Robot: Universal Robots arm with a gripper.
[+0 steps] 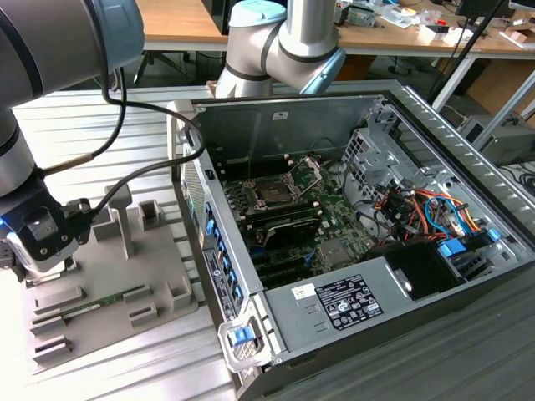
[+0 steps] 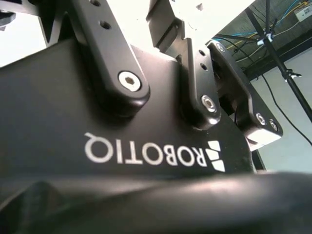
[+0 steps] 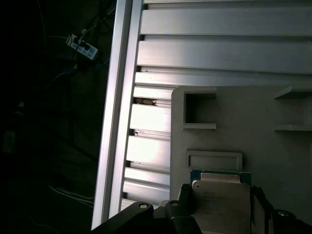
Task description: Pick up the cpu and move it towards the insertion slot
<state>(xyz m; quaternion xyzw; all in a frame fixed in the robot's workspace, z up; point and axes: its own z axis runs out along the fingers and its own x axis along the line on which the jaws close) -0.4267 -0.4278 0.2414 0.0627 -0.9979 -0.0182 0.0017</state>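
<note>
The cpu (image 3: 220, 201), a flat square chip with a pale silvery top and a green edge, lies between my gripper's (image 3: 222, 207) two dark fingers (image 3: 185, 199) in the first wrist view. The fingers rest against its two opposite sides. Under it is the grey plastic fixture plate (image 3: 253, 112). In the exterior view the gripper (image 1: 17, 259) hangs low over the fixture's end at the exterior view's left. The insertion slot (image 1: 274, 193) is a dark square socket on the green motherboard inside the open computer case, with its metal load plate (image 1: 311, 171) swung up.
The grey fixture (image 1: 125, 276) carries upright posts and a thin green memory stick (image 1: 92, 306). The case wall (image 1: 213, 251) stands between fixture and motherboard. Cables and drive cages (image 1: 418, 209) fill the case's side at the exterior view's right. Ribbed aluminium table (image 3: 219, 53) surrounds the fixture.
</note>
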